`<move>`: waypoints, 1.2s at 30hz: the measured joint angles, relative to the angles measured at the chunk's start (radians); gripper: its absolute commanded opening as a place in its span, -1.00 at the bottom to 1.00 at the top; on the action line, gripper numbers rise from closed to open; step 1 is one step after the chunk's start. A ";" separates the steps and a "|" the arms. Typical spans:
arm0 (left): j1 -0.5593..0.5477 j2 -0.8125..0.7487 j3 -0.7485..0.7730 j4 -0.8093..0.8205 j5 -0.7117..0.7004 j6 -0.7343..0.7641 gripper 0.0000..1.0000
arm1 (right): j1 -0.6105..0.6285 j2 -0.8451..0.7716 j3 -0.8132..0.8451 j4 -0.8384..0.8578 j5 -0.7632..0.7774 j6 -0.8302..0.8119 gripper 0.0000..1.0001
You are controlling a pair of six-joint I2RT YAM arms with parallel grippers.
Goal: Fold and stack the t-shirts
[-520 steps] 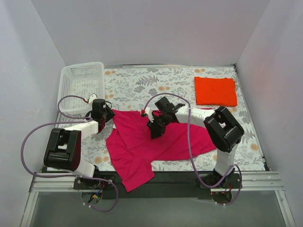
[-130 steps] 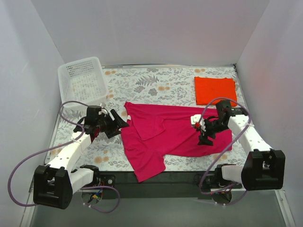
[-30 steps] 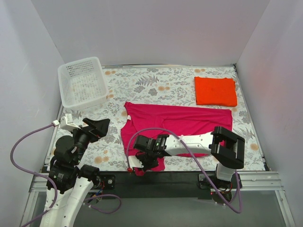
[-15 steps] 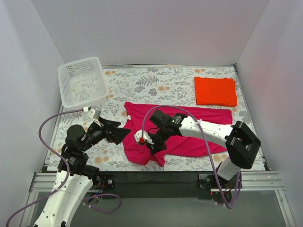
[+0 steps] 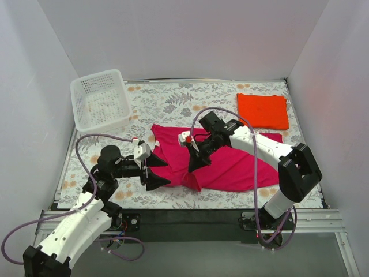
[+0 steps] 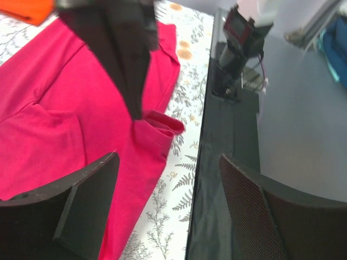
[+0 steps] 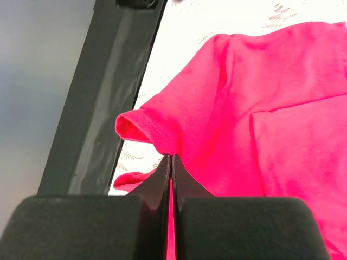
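The right fingers (image 7: 171,162) have swung up from the desk's (image 5: 173,101) near edge. They are pinched tight on a rolled bit of the pink shirt's (image 5: 242,164) hem and carry it over the shirt's middle. A moment ago that flap lay down by the front edge; now it's up and doubling back, so I'd say the first fold is under way.

In comes the other arm from the left! The left fingers (image 5: 155,173) are wide apart, wider than earlier, holding nothing, just beside the shirt's left edge.

The pink shirt lies spread mid-desk. The orange shirt (image 5: 263,111) sits folded in the far right corner, well apart, so no stack yet. The basket (image 5: 101,101) is far left.

No brand, label or lettering to read anywhere.
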 measured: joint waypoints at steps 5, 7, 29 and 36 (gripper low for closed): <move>-0.124 0.058 -0.003 0.013 -0.071 0.133 0.33 | -0.055 0.045 0.044 -0.017 -0.059 0.005 -0.97; -0.168 0.076 -0.003 0.013 -0.122 0.181 0.34 | -0.071 0.063 0.054 -0.023 -0.071 0.009 -0.97; -0.425 0.335 0.078 0.052 -0.684 0.282 0.18 | -0.100 0.138 0.121 -0.032 -0.122 0.085 -0.97; -0.465 0.365 0.095 0.070 -0.738 0.262 0.18 | -0.100 0.138 0.121 -0.032 -0.126 0.092 -0.97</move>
